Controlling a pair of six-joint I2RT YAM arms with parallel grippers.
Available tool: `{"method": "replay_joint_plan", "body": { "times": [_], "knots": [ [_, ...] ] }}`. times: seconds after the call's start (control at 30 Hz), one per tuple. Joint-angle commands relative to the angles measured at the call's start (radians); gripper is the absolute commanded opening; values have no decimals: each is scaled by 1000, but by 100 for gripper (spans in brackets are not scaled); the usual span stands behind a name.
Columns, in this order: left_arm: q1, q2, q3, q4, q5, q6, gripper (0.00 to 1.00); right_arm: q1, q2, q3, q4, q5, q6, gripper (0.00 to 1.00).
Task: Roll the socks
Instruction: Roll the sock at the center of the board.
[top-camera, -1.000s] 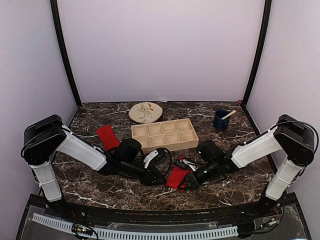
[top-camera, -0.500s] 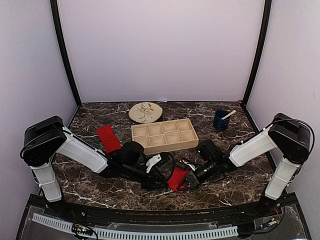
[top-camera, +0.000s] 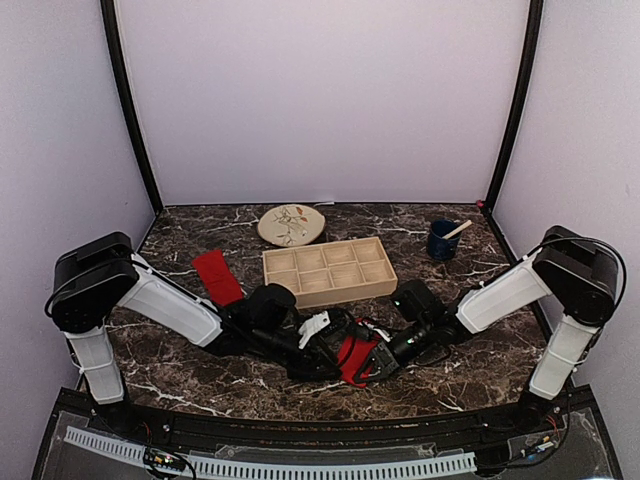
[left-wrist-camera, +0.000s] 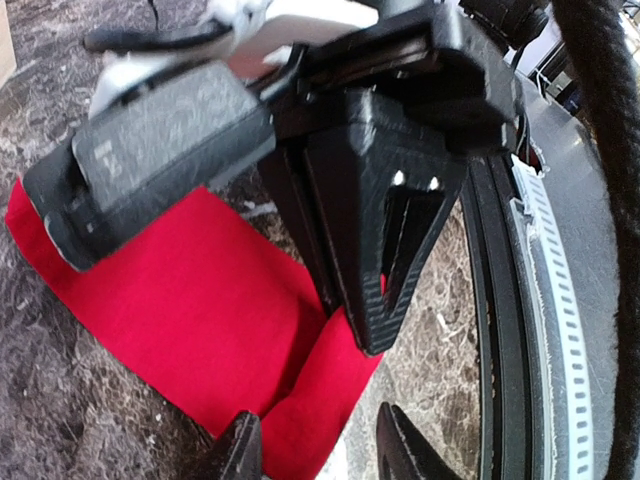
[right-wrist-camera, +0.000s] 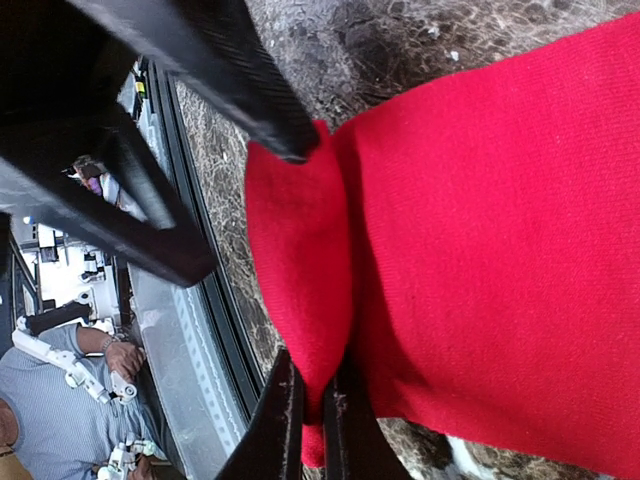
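Sock (right-wrist-camera: 480, 250), red knit, soft fold pinched between right jaws; left jaws spread apart.

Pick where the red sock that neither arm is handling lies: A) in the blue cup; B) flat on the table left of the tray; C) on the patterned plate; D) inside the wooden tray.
B: the spare sock lies flat on the table, left of the wooden tray, apart from the other sock between the arms.
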Motion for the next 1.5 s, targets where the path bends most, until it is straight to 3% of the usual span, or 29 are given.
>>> {"method": "replay_joint_plan", "body": {
  "times": [0.0,0.27,0.53,0.7,0.77,0.97,1.07,1.47],
  "knots": [
    [-10,19,15,-39,7,25,41,-10,11,20,17,-24,0,0],
    [-13,30,13,-47,12,25,34,-14,18,26,8,-27,-5,0],
    [-14,58,46,-95,25,30,10,-14,23,27,6,-29,-6,0],
    [-14,70,68,-126,34,37,0,-14,15,19,6,-22,-7,0],
    [-14,73,75,-139,37,38,0,-14,9,14,-2,-14,-12,0],
    [-14,113,135,-244,76,45,0,-15,-41,1,-61,62,-46,20],
    [-14,129,157,-279,100,40,0,-17,-65,-17,-66,99,-42,25],
    [9,159,203,-369,170,25,0,-27,-170,-90,-58,249,-20,34]
  ]
}}
